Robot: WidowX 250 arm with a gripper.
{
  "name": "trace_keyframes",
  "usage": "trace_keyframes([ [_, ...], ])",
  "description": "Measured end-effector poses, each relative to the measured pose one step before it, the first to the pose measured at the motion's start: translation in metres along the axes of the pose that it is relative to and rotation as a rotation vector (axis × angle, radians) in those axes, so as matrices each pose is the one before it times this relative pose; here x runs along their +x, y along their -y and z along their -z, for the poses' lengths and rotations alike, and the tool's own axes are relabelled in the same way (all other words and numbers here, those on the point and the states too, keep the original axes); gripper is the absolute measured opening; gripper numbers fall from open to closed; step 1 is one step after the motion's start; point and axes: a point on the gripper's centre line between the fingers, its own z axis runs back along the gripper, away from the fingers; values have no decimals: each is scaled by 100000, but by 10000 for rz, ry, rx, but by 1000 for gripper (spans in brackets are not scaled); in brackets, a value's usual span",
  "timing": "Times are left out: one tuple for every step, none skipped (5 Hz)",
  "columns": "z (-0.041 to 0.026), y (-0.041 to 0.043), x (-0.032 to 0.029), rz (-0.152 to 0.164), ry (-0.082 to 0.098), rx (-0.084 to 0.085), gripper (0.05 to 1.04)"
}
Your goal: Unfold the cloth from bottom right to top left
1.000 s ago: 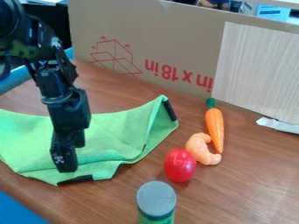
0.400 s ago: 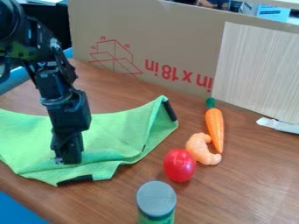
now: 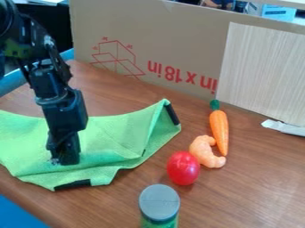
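Behind the brown table [image 3: 250, 187] stands a cardboard panel [image 3: 173, 40]. On the left part of the table lies the green cloth [image 3: 116, 138], partly folded and wrinkled. Compared with the earlier frame, the gripper [image 3: 65, 160] has moved slightly to the left, low at the cloth, and the cloth has shifted slightly left too. The gripper is clenched.

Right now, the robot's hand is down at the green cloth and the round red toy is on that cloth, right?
Not quite: the camera view shows the round red toy on the brown table, off the cloth. The hand is down at the green cloth.
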Motion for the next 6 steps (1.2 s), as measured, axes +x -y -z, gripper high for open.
trace_keyframes([
  [-1282, -1374, 70, -338, 252, 208, 53],
  [-923, -1690, 206, -452, 286, -68, 53],
  [-1380, -1718, 564, -376, 304, 107, 53],
  [-1091, -2014, 647, -357, 247, 55, 53],
  [-1096, -1596, 724, -158, 176, 393, 53],
  [-740, -1567, 553, -215, 79, 407, 53],
])
